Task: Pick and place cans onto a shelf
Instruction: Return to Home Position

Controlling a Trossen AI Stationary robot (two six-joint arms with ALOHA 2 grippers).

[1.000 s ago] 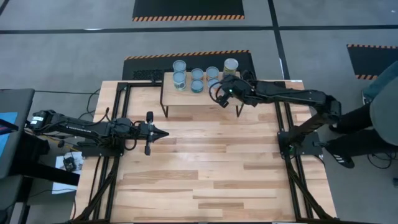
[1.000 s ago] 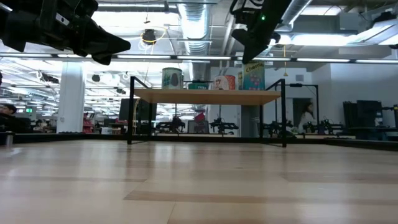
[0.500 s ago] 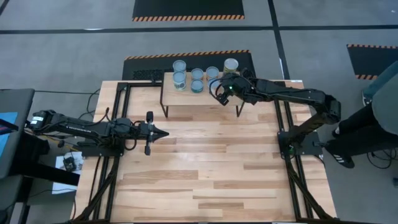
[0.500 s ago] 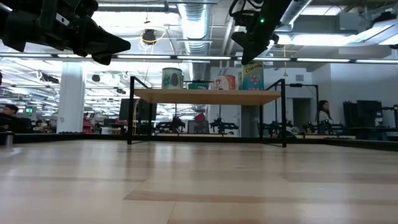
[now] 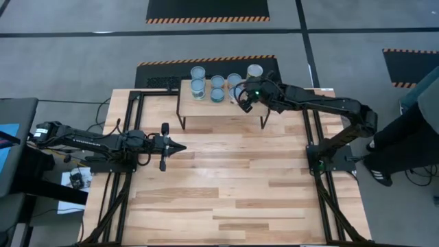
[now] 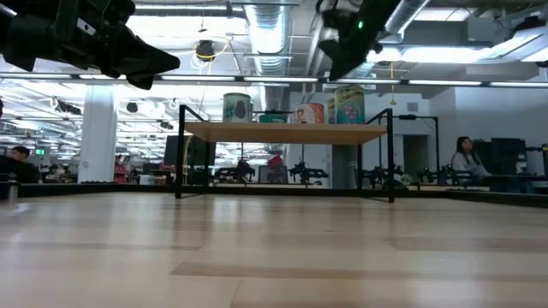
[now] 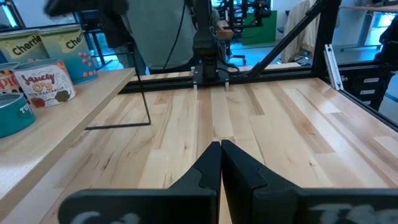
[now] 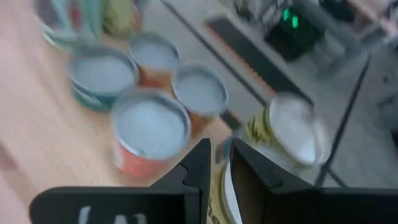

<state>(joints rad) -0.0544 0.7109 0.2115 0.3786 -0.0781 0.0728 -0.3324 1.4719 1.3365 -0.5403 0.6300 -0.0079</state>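
The shelf (image 5: 209,113) is a small light-wood board on black legs at the table's far edge; it also shows in the low view (image 6: 282,133). Several cans stand upright on it, among them a tall one (image 5: 254,70), small ones (image 5: 217,88) and two at the left (image 5: 197,79). In the low view a tall labelled can (image 6: 348,104) stands at the shelf's right. My right gripper (image 5: 241,100) hovers above the shelf's right part, over the cans (image 8: 151,130), its fingers a narrow gap apart and empty. My left gripper (image 5: 180,146) is shut and empty above the table's left middle.
The arms' black frame rails run along the table's left and right edges (image 5: 312,137). The near half of the plank tabletop (image 5: 226,199) lies in front of the shelf. A person stands beyond the table's right edge (image 5: 418,116).
My right gripper has risen and gone a little toward the table's far edge above the cans at the shelf's right. The tall labelled can below it now shows in full in the low view. The cans stand where they were.
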